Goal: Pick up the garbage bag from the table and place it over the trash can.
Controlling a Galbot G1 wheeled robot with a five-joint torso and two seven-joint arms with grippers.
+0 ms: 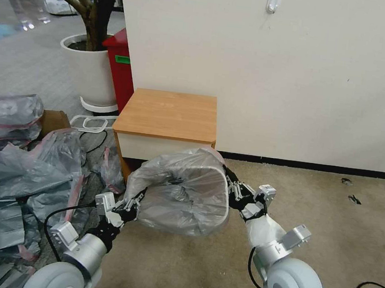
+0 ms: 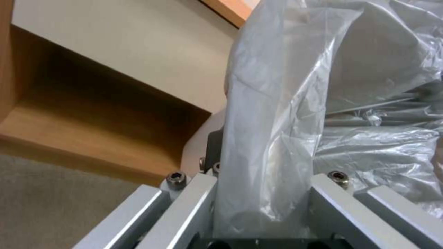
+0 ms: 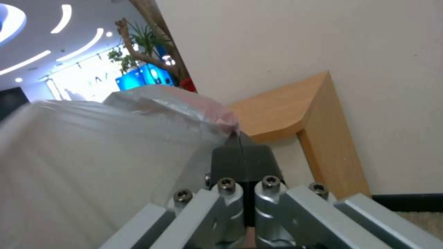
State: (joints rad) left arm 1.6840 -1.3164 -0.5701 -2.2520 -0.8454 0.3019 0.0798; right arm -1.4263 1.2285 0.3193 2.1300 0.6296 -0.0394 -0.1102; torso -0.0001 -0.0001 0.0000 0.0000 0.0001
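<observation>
Garbage bag stretched over the trash can, both hands gripping.
Left hand pinches the garbage bag at its near-left rim; the bag drapes the trash can between the hands; right hand clamps the pink-banded far-right edge. Tabletop sits bare beyond; some adjusting of the bag seems left.

Grey garbage bag covers trash can

Translucent grey garbage bag with pink-red rim band; light-brown worktop over a white drawer front; beige carpet; red bin.
</observation>
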